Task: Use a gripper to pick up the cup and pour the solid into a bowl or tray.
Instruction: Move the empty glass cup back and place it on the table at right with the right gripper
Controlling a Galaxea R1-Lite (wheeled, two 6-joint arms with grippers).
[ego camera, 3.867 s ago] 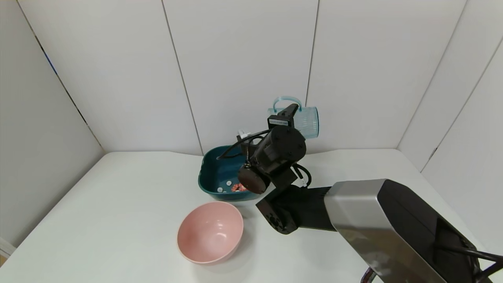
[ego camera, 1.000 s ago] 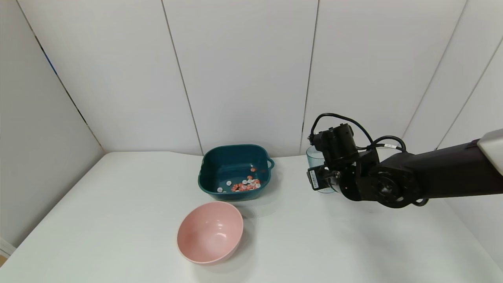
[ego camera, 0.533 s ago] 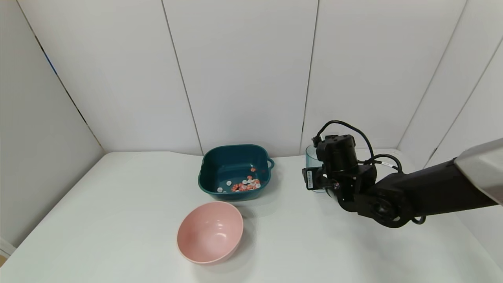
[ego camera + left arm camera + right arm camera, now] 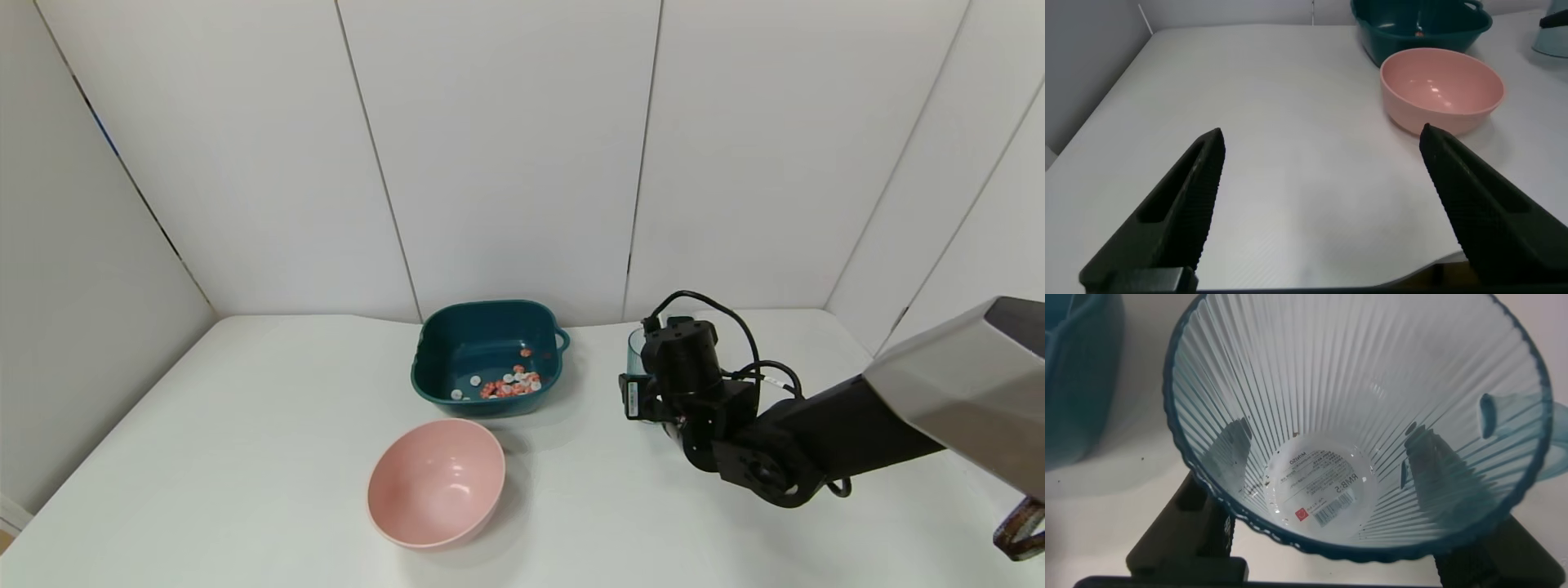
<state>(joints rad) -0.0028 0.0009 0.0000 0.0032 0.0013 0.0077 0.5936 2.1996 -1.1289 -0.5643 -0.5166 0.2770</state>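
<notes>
1. Head view: the right claw [image 4: 645,392] has come lower and nearer over the last second, setting the cup [image 4: 638,347] upright on the worktop [image 4: 245,457], right of the teal basin [image 4: 488,356]. The solid [image 4: 508,382] lies in the basin; pouring appears complete.
2. Left wrist view: the left claw [image 4: 1323,200] is parked, spread wide, holding nothing.
3. Right wrist view: claw fingers [image 4: 1226,445] flank the empty cup [image 4: 1360,416]; contact cannot be told.

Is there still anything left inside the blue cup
No, the right wrist view shows the cup empty down to its label.
</notes>
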